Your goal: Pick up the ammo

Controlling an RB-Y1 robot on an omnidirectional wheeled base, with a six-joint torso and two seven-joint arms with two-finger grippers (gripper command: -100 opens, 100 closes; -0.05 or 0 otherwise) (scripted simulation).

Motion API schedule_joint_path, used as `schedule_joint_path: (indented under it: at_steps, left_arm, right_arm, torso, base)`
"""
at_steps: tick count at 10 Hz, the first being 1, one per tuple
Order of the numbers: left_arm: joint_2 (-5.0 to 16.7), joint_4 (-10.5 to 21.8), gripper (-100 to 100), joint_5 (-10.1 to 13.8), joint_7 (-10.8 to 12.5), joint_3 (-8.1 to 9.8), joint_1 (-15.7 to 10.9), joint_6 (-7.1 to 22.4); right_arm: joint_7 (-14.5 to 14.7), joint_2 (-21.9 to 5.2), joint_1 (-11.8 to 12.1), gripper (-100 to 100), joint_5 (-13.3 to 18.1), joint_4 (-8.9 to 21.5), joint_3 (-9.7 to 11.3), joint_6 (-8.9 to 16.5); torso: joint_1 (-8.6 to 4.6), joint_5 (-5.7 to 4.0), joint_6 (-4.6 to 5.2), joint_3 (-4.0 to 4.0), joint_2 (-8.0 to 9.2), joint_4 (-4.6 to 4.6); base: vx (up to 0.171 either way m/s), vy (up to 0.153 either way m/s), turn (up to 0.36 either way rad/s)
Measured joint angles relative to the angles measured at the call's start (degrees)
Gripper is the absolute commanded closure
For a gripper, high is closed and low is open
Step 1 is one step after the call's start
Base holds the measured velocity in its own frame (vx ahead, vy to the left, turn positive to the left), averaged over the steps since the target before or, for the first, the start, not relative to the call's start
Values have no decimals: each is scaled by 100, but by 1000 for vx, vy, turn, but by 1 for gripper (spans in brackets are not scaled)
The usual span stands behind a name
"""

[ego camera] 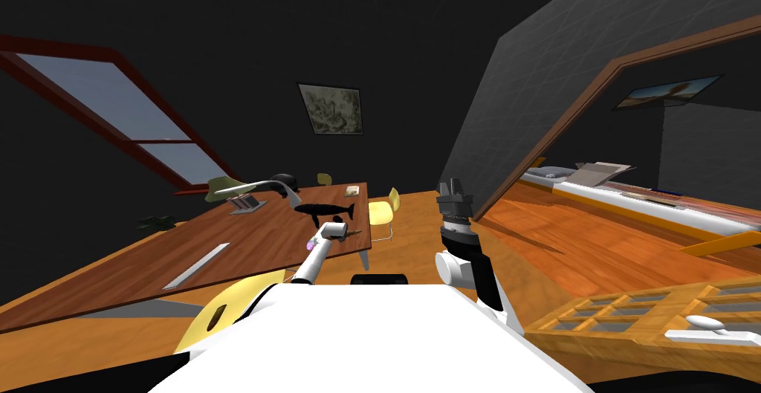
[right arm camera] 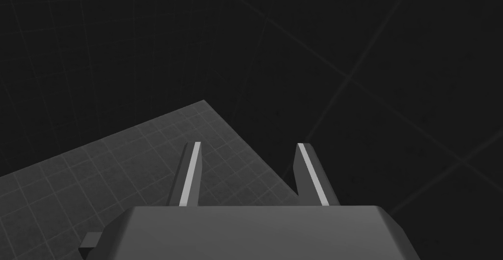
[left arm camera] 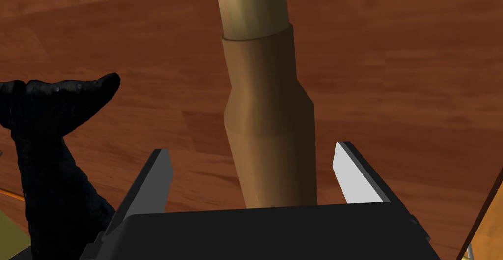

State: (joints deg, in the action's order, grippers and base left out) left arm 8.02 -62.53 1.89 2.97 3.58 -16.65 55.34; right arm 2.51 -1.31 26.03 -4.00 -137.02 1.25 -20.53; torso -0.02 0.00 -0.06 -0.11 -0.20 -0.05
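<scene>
Your left gripper (left arm camera: 253, 150), left of centre in the head view, stands wide astride the ammo (left arm camera: 265, 124); its long axis runs straight ahead.

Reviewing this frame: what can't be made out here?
Ammo, left wrist view: tip cut off by the edge; base hidden behind the dark body of the left tool.
Black whale figure, left wrist view: head cut off by the edge.
Ammo, head view: too small for detail.

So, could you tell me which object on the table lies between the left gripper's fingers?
The brown cartridge; the black whale figure lies outside the left gripper, to one side.
</scene>
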Motion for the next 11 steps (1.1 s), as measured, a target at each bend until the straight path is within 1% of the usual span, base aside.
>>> schedule_joint_path:
  at_steps: [1,5,6,7,10,11]
  left_arm:
    - [0,10,100,1,-2,0,2,-23]
    - [-1,12,100,3,4,3,7,-18]
    - [-2,13,0,2,2,2,7,-19]
    - [-2,13,100,2,2,2,7,-18]
    - [15,-233,100,9,10,1,-60,276]
    - [16,-242,0,9,8,1,-59,301]
  right_arm:
    - [0,0,0,0,0,0,0,0]
    - [0,0,-1,0,0,0,0,0]
    - [0,0,-1,0,0,0,0,0]
    - [0,0,-1,0,0,0,0,0]
    - [0,0,-1,0,0,0,0,0]
    - [0,0,-1,0,0,0,0,0]
  torso:
    - [-1,0,0,4,7,2]
    - [-3,-3,4,11,17,7]
    - [-4,-4,3,12,18,8]
    - [-4,-4,3,13,19,8]
    - [-12,-8,1,29,45,16]
    - [-10,-7,1,25,37,15]
  base:
    - [0,0,0]
    - [0,0,0]
    - [0,0,0]
    - [-45,2,5]
    - [-46,-8,1]
    - [0,0,0]
